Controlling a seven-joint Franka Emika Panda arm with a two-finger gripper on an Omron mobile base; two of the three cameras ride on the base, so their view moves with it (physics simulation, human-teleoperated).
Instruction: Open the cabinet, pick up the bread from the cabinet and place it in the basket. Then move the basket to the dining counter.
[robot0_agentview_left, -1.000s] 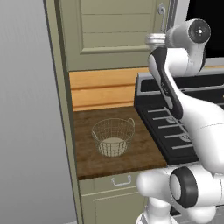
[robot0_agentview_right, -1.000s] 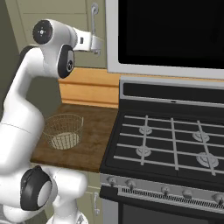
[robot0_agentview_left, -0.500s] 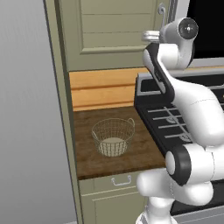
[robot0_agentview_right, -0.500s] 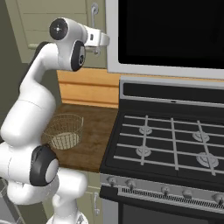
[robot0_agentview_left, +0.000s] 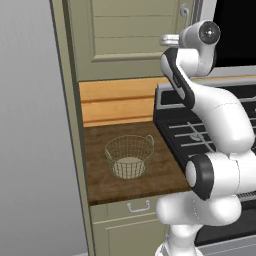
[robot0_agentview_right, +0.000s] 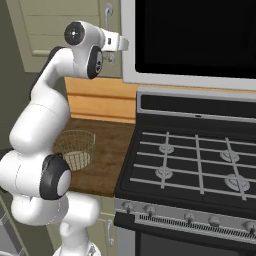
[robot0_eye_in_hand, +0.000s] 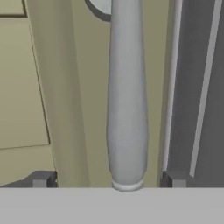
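In the left base view the cabinet is seen closed in the upper middle of the frame, its handle at the upper right of the door, and the hand is raised in front of it; the basket stands empty at the centre of the dark tabletop, and the bread is presumably shut behind the door. In the right base view the hand is seen at the upper left, in front of the handle, beside the black panel over the stove (a surface the wrist could strike if the door is swung wide), and the basket is partly hidden by the arm. In the hand view the silver handle is shown running down the middle, between the two fingertips, which are spread wide on either side with nothing held; this alignment cannot be read from the base views. A slip off the rounded bar is judged possible if the fingers are closed too near its lower end.
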